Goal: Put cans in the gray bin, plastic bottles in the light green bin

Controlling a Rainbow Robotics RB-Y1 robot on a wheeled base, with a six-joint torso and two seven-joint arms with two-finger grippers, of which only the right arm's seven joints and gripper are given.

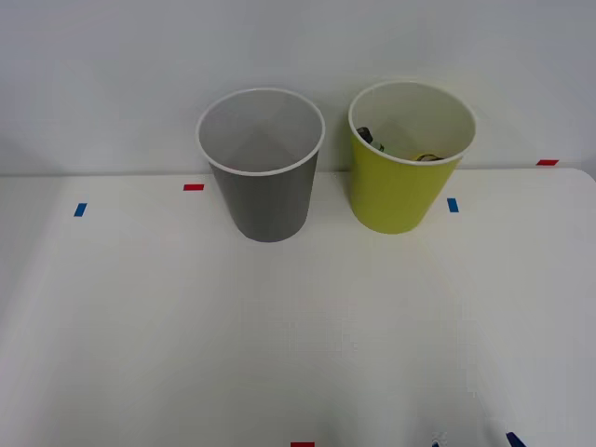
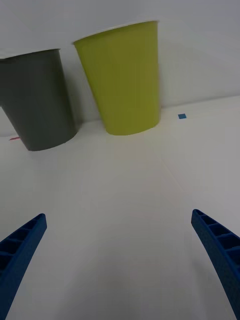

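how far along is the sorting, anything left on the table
Mostly done, it seems. The light green bin has dark items showing just under its rim, though what they are is too hidden to tell. The gray bin shows nothing in the part of its inside that is visible. The right gripper is open and holds nothing, low over the table. No loose cans or bottles lie on the tabletop, only small tape marks.

A white table (image 1: 279, 335) bears small red (image 1: 194, 187) and blue tape marks (image 1: 80, 209) — perhaps position markers — before a pale wall (image 1: 112, 65).
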